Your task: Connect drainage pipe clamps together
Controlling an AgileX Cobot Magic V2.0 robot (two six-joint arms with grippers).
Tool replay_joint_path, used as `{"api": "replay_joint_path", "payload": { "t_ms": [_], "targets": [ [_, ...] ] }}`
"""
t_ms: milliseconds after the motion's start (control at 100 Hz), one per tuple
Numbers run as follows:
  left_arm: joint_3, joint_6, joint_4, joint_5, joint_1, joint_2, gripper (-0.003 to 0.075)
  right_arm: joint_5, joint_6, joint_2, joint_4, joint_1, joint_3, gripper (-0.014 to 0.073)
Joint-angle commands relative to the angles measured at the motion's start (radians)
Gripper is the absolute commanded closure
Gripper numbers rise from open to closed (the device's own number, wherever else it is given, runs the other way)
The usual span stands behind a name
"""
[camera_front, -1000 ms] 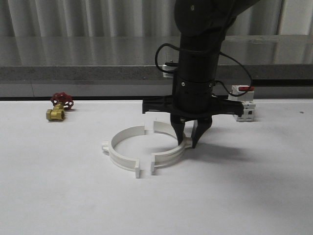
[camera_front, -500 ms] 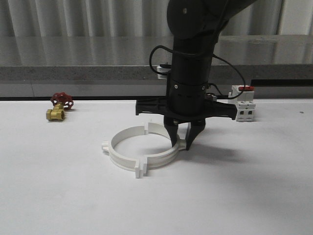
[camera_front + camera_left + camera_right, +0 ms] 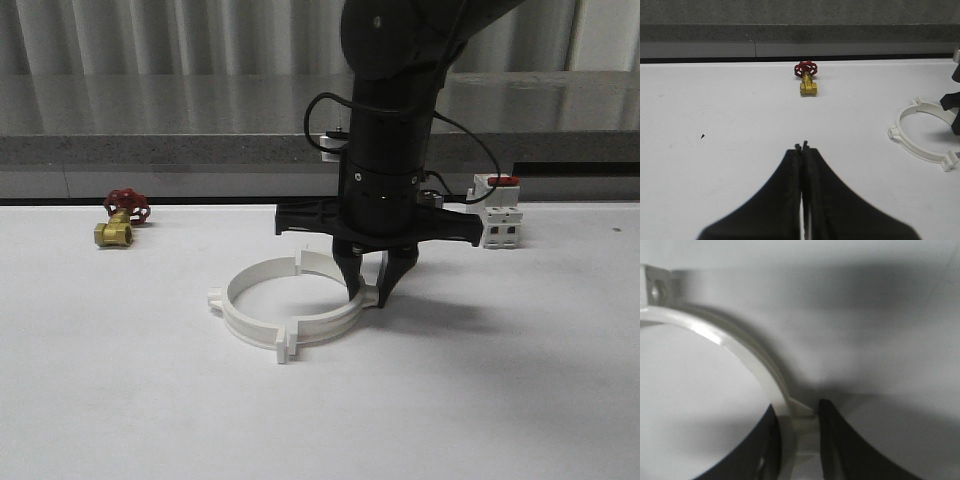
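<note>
Two white drainage pipe clamps lie on the white table as one ring, their end flanges touching at the front (image 3: 290, 343) and the back (image 3: 302, 262). The left clamp half (image 3: 232, 318) rests free, and it also shows in the left wrist view (image 3: 914, 148). My right gripper (image 3: 368, 296) points straight down and is shut on the right clamp half (image 3: 332, 322), its fingers straddling the band at the small outer tab (image 3: 801, 407). The band (image 3: 737, 345) curves away from the right gripper (image 3: 799, 409). My left gripper (image 3: 801, 146) hovers shut and empty, well left of the ring.
A brass valve with a red handwheel (image 3: 122, 218) sits at the back left of the table, also seen in the left wrist view (image 3: 807, 81). A white breaker with a red top (image 3: 499, 213) stands at the back right. A grey ledge runs behind the table.
My right gripper slid the right clamp half leftwards until its flanges met the left half, closing the gaps. Over the last half second almost nothing moved.
</note>
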Motion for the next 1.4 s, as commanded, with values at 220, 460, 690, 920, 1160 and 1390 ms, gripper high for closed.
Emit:
{"api": "replay_joint_path", "payload": {
  "t_ms": [220,460,690,920,1160,1390],
  "targets": [
    [-0.027,-0.003,-0.002,-0.069,0.003,0.009,0.0740,-0.058,0.001,-0.058,0.009,0.000,-0.031,0.0218],
    [-0.027,-0.003,-0.002,-0.069,0.003,0.009,0.0740,-0.084,-0.089,-0.100,0.004,-0.007,-0.045,0.0217],
    [-0.027,-0.003,-0.002,-0.069,0.003,0.009,0.0740,-0.099,-0.213,-0.242,-0.026,-0.050,-0.012,0.0217],
    [-0.027,-0.003,-0.002,-0.069,0.003,0.009,0.0740,-0.207,-0.236,-0.510,-0.099,-0.158,0.231,0.0217],
    [-0.027,-0.003,-0.002,-0.069,0.003,0.009,0.0740,-0.259,-0.240,-0.854,-0.166,-0.302,0.564,0.0217],
    [-0.027,-0.003,-0.002,-0.069,0.003,0.009,0.0740,-0.256,-0.243,-1.224,-0.201,-0.388,0.820,0.0217]
  ]
}}
